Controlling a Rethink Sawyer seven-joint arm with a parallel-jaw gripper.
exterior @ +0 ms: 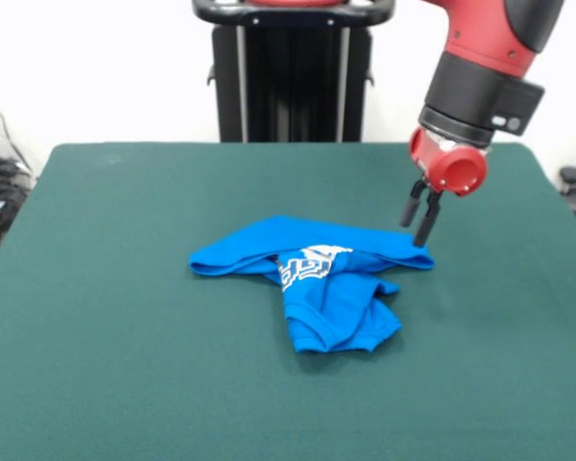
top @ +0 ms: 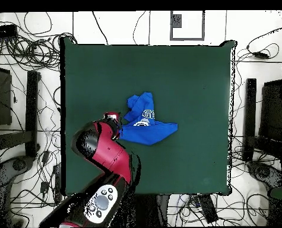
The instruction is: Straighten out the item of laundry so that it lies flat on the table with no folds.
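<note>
1. The table [exterior: 96, 317] had a dark green top, and in the front view its left part was bare.
2. The garment [exterior: 312, 279] lay near the middle of the table, a little to the right of centre in the front view. It was bright blue, and it was crumpled, not flat.
3. Its upper part made a long band that went from a point at the left to a point at the right. Below the band a folded part hung toward the near edge of the table, with rounded hems at the bottom.
4. White letters were printed near the middle of the garment. They were partly hidden in a fold, so I could not read them.
5. The gripper [exterior: 420, 219] was just above the right tip of the garment in the front view. Its two black fingers [exterior: 428, 217] pointed down, with only a narrow gap between them. They held nothing, and I could not tell if the tips touched the cloth.
6. The red and black arm [exterior: 485, 58] came down from the top right corner of the front view.
7. In the overhead view, the arm [top: 110, 157] reached from the bottom to the left end of the garment [top: 146, 126], and the gripper itself was hidden under the wrist.
</note>
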